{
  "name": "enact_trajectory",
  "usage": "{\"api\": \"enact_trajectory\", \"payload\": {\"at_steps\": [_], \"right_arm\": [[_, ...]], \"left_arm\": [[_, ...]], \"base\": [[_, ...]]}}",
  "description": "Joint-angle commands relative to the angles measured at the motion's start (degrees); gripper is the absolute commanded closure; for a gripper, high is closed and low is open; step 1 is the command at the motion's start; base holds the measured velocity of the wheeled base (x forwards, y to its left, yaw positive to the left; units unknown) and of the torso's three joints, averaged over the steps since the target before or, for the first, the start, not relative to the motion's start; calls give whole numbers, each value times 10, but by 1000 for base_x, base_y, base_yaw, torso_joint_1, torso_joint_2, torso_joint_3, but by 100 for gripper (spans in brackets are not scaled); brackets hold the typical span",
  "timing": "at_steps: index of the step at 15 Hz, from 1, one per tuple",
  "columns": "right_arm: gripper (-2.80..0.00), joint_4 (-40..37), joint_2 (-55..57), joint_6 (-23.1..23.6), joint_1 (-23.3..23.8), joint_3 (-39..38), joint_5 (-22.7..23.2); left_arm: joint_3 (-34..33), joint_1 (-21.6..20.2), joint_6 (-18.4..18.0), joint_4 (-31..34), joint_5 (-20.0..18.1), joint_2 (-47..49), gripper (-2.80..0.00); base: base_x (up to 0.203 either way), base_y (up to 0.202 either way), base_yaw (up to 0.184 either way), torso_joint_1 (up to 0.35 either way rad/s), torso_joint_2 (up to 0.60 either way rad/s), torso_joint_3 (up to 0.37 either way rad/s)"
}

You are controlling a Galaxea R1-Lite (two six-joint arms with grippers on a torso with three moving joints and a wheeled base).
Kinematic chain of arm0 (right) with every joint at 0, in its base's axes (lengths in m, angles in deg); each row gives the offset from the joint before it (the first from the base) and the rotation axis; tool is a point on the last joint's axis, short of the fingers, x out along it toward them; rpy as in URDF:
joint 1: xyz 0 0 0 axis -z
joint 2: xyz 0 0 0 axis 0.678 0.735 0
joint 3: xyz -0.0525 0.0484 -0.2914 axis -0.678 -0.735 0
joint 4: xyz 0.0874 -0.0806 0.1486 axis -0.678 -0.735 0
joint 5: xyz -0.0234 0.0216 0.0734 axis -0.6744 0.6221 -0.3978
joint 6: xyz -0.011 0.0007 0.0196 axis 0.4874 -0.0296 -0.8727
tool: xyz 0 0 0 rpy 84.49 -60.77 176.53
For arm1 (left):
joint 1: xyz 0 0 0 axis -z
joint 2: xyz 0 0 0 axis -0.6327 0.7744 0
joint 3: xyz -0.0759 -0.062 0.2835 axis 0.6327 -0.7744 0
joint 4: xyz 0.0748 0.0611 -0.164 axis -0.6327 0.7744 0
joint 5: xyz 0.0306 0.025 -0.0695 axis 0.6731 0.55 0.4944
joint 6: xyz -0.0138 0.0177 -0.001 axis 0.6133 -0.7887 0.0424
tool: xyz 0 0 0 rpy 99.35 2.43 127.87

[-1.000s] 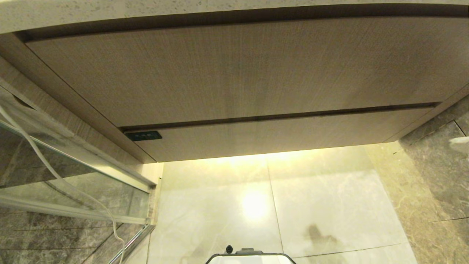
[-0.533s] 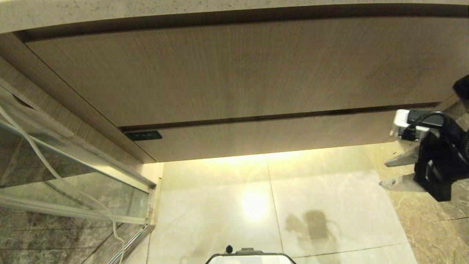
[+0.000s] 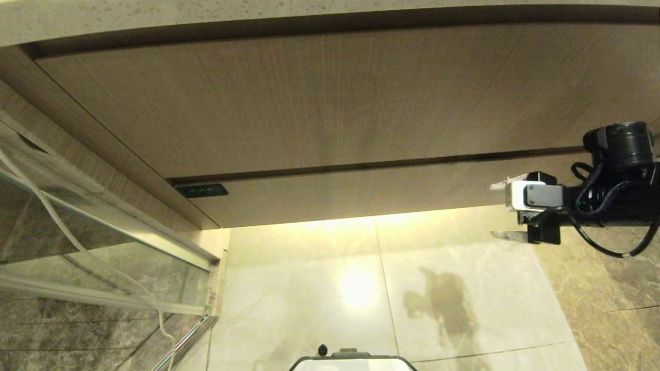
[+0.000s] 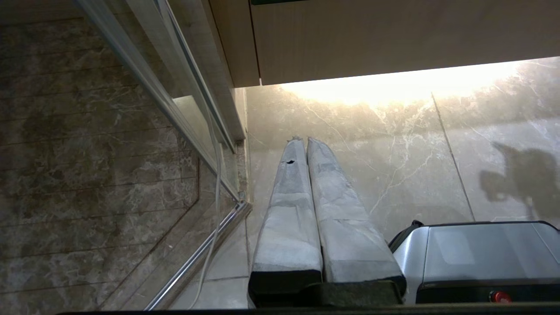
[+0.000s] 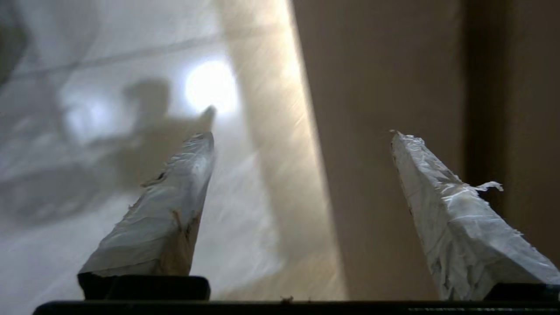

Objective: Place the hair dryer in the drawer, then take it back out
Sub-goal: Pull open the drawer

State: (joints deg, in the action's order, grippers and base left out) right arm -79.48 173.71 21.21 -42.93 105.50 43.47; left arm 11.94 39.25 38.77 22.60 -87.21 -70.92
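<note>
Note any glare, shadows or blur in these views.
Head view: bright glare on the floor tiles under the drawer, beside the right gripper's shadow. Left wrist view: glow below the cabinet, left gripper sharp. Right wrist view: the background is streaked with blur.

Place: a bathroom, seemingly in a home or hotel.
Vanity: a wall-hung wood-grain cabinet (image 3: pixel 330 103) under a speckled stone counter (image 3: pixel 206 15), with a shut drawer (image 3: pixel 371 193) along its lower edge.
Light: a warm glow under the cabinet falls on the floor.
Floor: large glossy marble tiles (image 3: pixel 438 268), pale in the middle, darker at the right.
Shower: a glass screen (image 3: pixel 98 232) in a metal frame at the left, dark marble tiles behind it.
</note>
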Motion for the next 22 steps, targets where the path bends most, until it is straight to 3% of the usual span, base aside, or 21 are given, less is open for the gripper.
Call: {"api": "enact_trajectory", "payload": {"at_steps": [1,8,14,22], "right_arm": [[-280,143,51,12,9,-27,83],[-280,160,116,6,13,21,86],[-280,160,173,-38,13,121,34],[-280,167,181,-39,13,126,38]], "left_arm": [[-1,0,0,0,0,0,0],[0,0,0,0,0,0,0],[-1,0,0,0,0,0,0],[-1,0,0,0,0,0,0]], "base": [[0,0,0,0,0,0],[0,0,0,0,0,0],[0,0,0,0,0,0],[0,0,0,0,0,0]]}}
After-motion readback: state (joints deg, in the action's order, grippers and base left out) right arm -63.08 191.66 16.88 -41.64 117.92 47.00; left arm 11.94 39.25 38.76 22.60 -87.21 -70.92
